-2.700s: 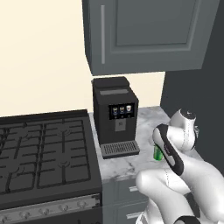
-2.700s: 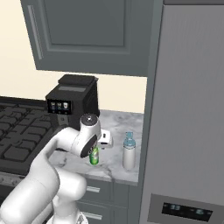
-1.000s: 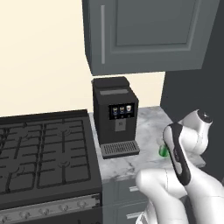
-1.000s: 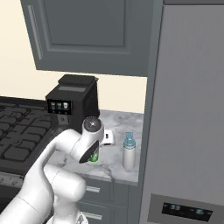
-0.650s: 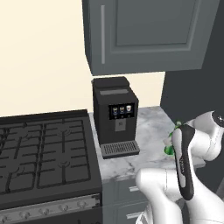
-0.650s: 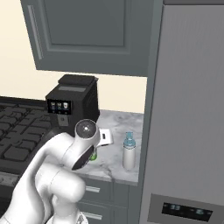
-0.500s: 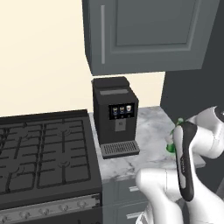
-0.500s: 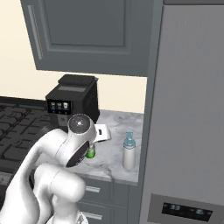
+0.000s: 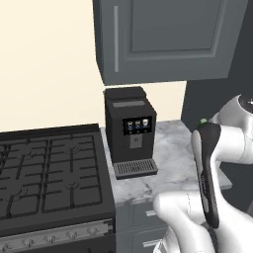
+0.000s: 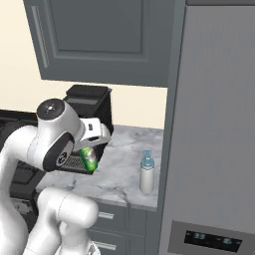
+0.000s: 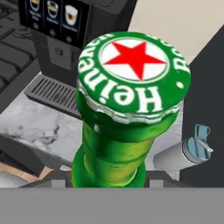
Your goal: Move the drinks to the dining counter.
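Observation:
My gripper (image 10: 92, 148) is shut on the green glass bottle (image 10: 90, 162) and holds it tilted in the air above the marble worktop (image 10: 124, 172). The bottle's green cap with a red star (image 11: 133, 65) faces the hand camera, and the grey fingertips (image 11: 59, 181) sit on either side of the bottle's body. In the left base view just the cap (image 9: 202, 121) peeks out above the forearm. A small pale drink with a bluish top (image 10: 146, 172) stands on the worktop near the tall grey unit; it also appears in the hand view as the pale drink (image 11: 197, 148). The dining counter is out of view.
A black coffee machine (image 9: 129, 131) stands at the back of the worktop, beside the black gas stove (image 9: 49, 173). A grey wall cabinet (image 10: 104, 40) hangs overhead. A tall grey fridge-like unit (image 10: 214, 124) closes off the right side. Drawer fronts (image 10: 114, 219) sit below the worktop.
The gripper has lifted the green bottle off the worktop and tilted it. The arm's elbow and wrist have swung round, while the pale drink has stayed put.

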Motion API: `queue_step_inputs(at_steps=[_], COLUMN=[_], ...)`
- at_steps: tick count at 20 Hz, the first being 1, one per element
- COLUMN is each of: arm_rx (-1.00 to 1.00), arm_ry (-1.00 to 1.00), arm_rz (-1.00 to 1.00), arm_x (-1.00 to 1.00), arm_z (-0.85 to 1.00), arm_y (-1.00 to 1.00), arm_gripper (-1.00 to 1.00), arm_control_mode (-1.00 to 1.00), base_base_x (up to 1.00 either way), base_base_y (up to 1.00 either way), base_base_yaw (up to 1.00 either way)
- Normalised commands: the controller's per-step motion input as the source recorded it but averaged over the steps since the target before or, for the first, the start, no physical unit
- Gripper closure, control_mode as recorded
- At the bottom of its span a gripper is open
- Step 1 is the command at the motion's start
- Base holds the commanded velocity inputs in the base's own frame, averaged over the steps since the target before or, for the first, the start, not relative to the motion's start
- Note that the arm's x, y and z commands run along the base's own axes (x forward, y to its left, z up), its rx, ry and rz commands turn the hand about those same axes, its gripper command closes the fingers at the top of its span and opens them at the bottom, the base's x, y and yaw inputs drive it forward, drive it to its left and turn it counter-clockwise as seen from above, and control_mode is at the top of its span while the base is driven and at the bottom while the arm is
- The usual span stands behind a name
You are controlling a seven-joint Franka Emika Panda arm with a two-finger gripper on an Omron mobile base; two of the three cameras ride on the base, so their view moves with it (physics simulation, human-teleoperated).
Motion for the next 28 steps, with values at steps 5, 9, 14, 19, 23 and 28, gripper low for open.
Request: queue_step_inputs(at_steps=[5,9,14,19,23,28], arm_rx=[0.0,0.0,0.0,0.0,0.0,0.0], arm_ry=[0.15,-0.24,-0.31,-0.13,0.0,0.0], arm_rz=[-0.1,-0.08,-0.02,0.0,0.0,0.0], arm_x=[-0.75,-0.97,-0.54,-0.22,-0.33,-0.53], arm_z=[0.64,0.04,-0.01,0.33,0.72,0.59], arm_y=[0.03,0.0,0.0,0.0,0.0,0.02], arm_gripper=[1.0,1.0,1.0,1.0,1.0,1.0], arm_control_mode=[-1.0,-1.0,-1.0,-1.0,-1.0,-1.0], base_base_x=[0.0,0.0,0.0,0.0,0.0,0.0], base_base_y=[0.0,0.0,0.0,0.0,0.0,0.0], base_base_yaw=[0.0,0.0,0.0,0.0,0.0,0.0])
